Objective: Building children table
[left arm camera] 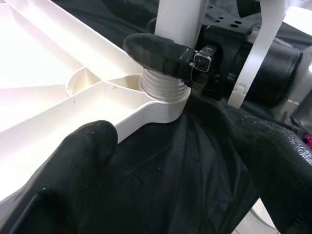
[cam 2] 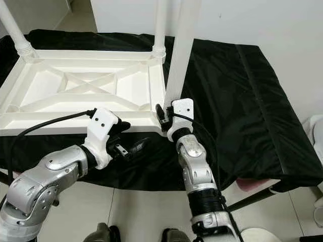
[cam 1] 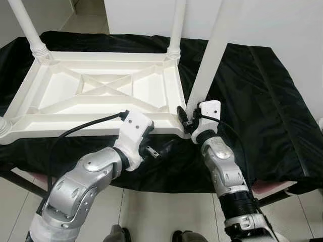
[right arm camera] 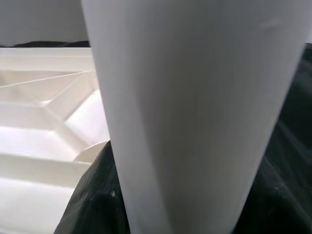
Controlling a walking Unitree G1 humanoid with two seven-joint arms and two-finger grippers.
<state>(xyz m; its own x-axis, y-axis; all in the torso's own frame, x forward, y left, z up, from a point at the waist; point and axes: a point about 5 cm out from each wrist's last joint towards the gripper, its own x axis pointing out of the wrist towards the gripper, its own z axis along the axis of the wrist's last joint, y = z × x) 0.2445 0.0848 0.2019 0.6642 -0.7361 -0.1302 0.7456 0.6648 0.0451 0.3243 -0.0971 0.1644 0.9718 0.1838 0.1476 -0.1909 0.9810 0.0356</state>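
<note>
A white plastic tabletop (cam 1: 101, 96) lies upside down on a black cloth. A white table leg (cam 1: 209, 55) stands tilted at its near right corner. My right gripper (cam 1: 185, 120) is shut on this leg just above its base. In the left wrist view one right-gripper finger (left arm camera: 156, 51) wraps the leg above its ribbed end (left arm camera: 163, 87), which sits in the corner socket. The right wrist view shows the leg (right arm camera: 195, 112) from very close. My left gripper (cam 1: 157, 151) hangs open just below the tabletop's front edge, left of that corner, holding nothing.
Two legs stand in the far corners (cam 1: 30, 30) (cam 1: 176, 30), and another leg's base (cam 1: 2, 126) shows at the near left corner. The black cloth (cam 1: 262, 101) covers the work table to the right. White walls stand behind; tiled floor (cam 1: 161, 212) lies below.
</note>
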